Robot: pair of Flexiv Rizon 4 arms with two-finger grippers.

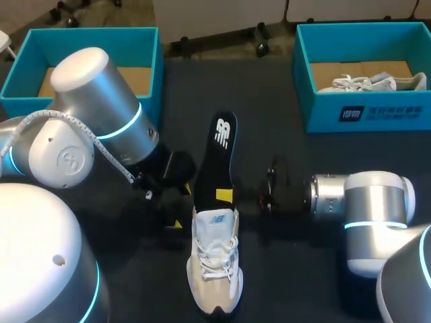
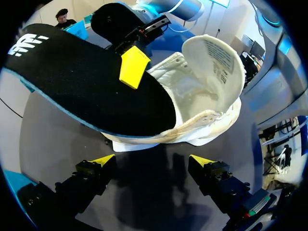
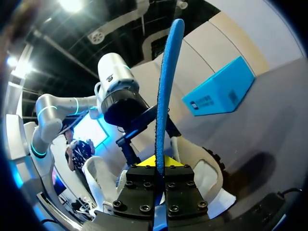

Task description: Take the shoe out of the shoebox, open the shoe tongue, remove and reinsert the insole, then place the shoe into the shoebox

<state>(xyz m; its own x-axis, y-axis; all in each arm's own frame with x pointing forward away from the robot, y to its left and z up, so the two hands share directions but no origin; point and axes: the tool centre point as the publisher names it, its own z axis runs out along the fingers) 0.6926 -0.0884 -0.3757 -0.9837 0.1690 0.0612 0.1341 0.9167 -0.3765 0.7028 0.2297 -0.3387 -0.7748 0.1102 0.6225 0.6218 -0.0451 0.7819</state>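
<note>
A beige and white shoe point(image 1: 215, 266) lies on the dark table near its front edge, its tongue folded open. A black insole point(image 1: 219, 155) slants up out of the shoe's opening, heel end outside. My right gripper point(image 1: 225, 196) is shut on the insole close to the shoe; in the right wrist view the insole point(image 3: 166, 82) stands edge-on between the fingers of the gripper point(image 3: 158, 162). My left gripper point(image 1: 180, 206) is open just left of the shoe. In the left wrist view this gripper point(image 2: 153, 161) faces the shoe point(image 2: 207, 91) and insole point(image 2: 86, 86), touching neither.
A teal shoebox point(image 1: 145, 40) stands at the back left behind my left arm. A second teal shoebox point(image 1: 363, 111) at the back right holds another pale shoe point(image 1: 370, 83).
</note>
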